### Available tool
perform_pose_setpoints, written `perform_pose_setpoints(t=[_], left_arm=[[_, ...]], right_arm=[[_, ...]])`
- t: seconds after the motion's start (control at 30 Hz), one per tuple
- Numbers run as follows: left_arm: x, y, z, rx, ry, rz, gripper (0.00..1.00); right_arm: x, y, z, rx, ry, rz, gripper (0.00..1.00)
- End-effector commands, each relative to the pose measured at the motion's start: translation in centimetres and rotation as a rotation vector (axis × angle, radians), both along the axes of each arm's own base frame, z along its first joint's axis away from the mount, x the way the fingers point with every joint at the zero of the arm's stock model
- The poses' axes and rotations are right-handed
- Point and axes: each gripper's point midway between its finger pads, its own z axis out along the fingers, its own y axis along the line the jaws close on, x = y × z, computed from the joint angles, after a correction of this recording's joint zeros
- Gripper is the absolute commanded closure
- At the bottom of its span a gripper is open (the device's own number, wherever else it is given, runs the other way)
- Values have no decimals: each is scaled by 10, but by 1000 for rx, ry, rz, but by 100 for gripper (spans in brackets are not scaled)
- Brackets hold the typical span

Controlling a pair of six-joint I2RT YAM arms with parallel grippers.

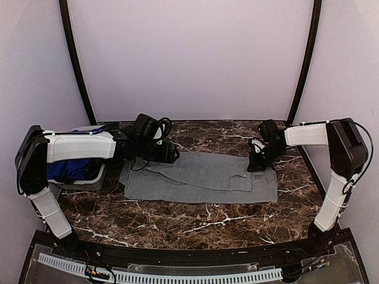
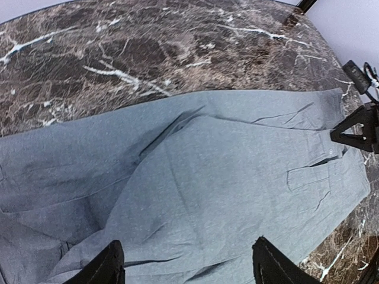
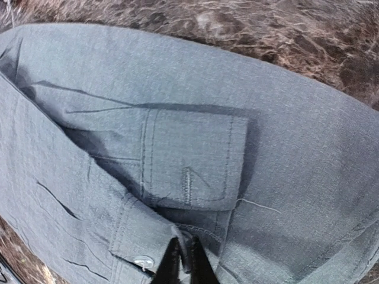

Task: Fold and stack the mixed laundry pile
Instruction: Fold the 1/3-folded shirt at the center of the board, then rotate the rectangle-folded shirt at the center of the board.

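One shirt (image 1: 201, 177), grey, lies spread on the marble surface (image 1: 177, 222) at the middle of the top view, its long side running from 9 to 3 o'clock. The cloth is mostly flat, with shallow creases and a folded layer lying across its upper half.

The left claw (image 1: 172, 155) hangs over the shirt's 10 o'clock corner. In its wrist view the left claw (image 2: 186, 266) is released: both fingers (image 2: 109, 265) stand wide apart at 6 o'clock in the frame, with the shirt (image 2: 207, 177) under them, and I cannot tell whether they touch it.

The right claw (image 1: 257, 167) sits at the shirt's 2 o'clock edge. Its wrist view shows the right claw (image 3: 182, 260) clenched, the fingers pressed close together on a fold of the shirt (image 3: 284, 195). A button (image 3: 142, 259) lies just at 9 o'clock of the fingers, and a cuff (image 3: 189, 160) lies folded at 12 o'clock of them. The left wrist view also catches this right claw (image 2: 355, 133) at the shirt's 3 o'clock edge.

At 9 o'clock of the shirt, partly hidden by the left arm, a basket (image 1: 95, 177) holds blue cloth (image 1: 71, 170).
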Motion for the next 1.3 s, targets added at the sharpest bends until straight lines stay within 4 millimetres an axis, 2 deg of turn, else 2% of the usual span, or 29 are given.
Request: perform_pose_setpoints(t=[0.0,0.1,0.13,0.17,0.27,0.33,0.5,0.63,0.7,0.73,0.77,0.8,0.87,0.93,0.97,1.03,1.13,1.17,1.27], left_arm=[[-9,23,-43,44,150,74,27],[-11,24,-66,55,201,78,28],[-10,24,-69,56,213,86,28],[-9,27,-81,71,236,96,28],[-10,25,-101,68,310,100,31],[-10,29,-122,99,358,119,33],[-2,38,-145,164,384,140,43],[15,39,-156,230,374,132,46],[32,32,-151,227,359,120,46],[36,33,-158,237,369,119,46],[45,27,-150,228,351,103,45],[50,29,-158,239,364,104,45],[66,24,-157,235,360,85,44],[81,15,-151,216,350,53,44],[90,8,-147,205,337,28,43],[107,-3,-138,185,311,-6,43],[122,-18,-123,166,281,-63,42],[128,-26,-109,138,254,-79,42],[132,-31,-82,108,217,-91,40]], right_arm=[[14,-9,12,-35,-55,-21,67],[17,-2,30,17,-105,-6,53],[20,-1,35,27,-122,-4,51],[22,1,39,32,-130,0,51],[31,8,40,49,-131,19,52],[37,12,29,55,-110,30,54],[33,15,-7,55,-33,38,58],[21,13,-11,38,-11,34,59],[12,10,-12,36,13,30,60],[5,10,-13,43,28,33,60],[-3,11,-12,56,44,36,60],[-13,14,-12,80,64,43,60],[-36,24,-14,137,106,62,60],[-61,37,-14,192,139,87,60],[-80,49,-19,215,172,116,60],[-107,75,-16,260,203,172,60],[-135,117,9,336,187,282,59],[-140,128,23,374,170,313,58],[-133,137,67,430,75,330,56]])
